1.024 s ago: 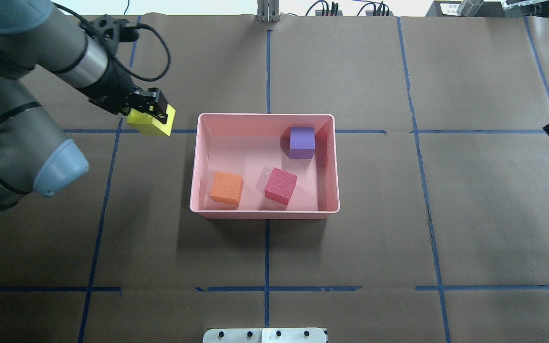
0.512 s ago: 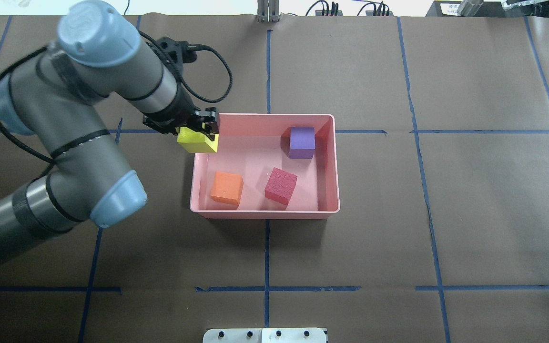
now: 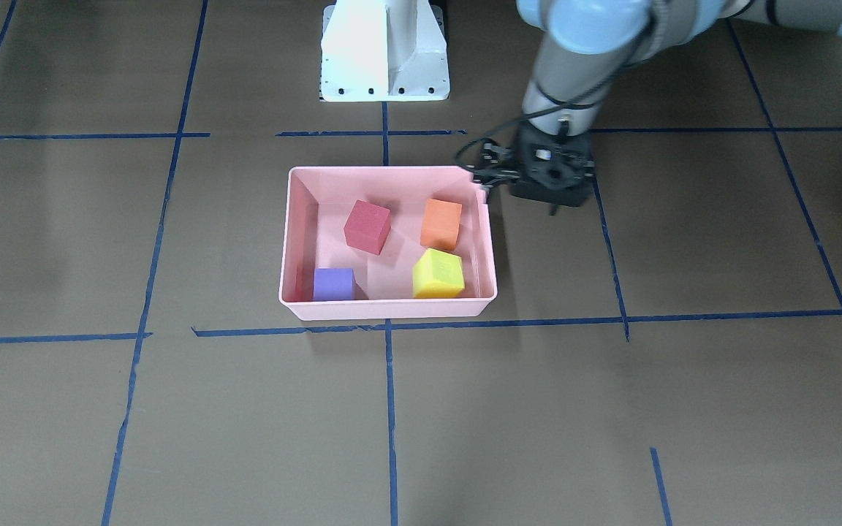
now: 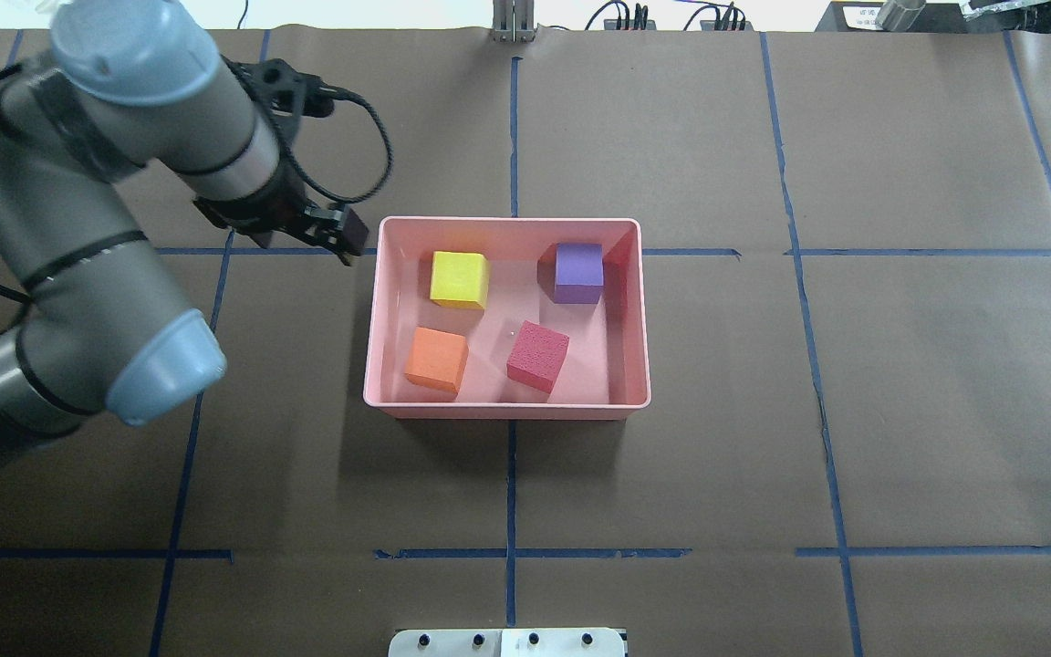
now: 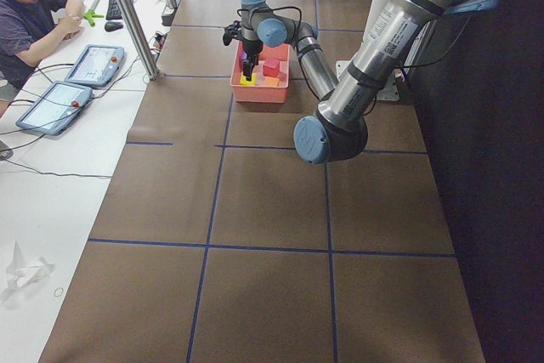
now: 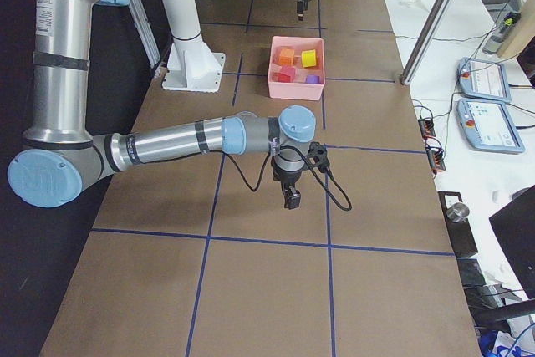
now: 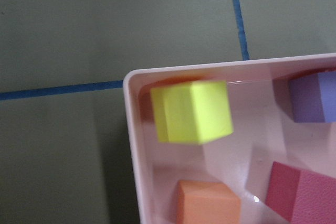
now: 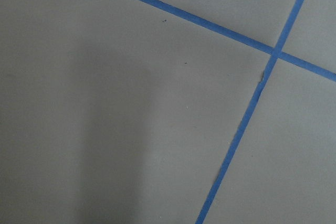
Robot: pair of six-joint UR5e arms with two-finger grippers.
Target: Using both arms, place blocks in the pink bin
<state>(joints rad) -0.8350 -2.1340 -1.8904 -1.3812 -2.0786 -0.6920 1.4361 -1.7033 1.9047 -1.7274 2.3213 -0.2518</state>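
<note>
Overhead exterior: four blocks [image 4: 459,278], one per colour, sit in one pink bin [image 4: 507,220]; left gripper [image 4: 348,245] spread, empty.

Brown table [image 4: 945,411] (blue tape grid [image 4: 510,484]), white pedestal [image 3: 384,51]

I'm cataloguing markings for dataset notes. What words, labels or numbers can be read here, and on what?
Nothing reads legibly.
Dark print on the left arm: too small to read.
White label at the table's far edge: blurred.
Teach pendant screens: too small.
Pink bin: no markings visible.
</note>
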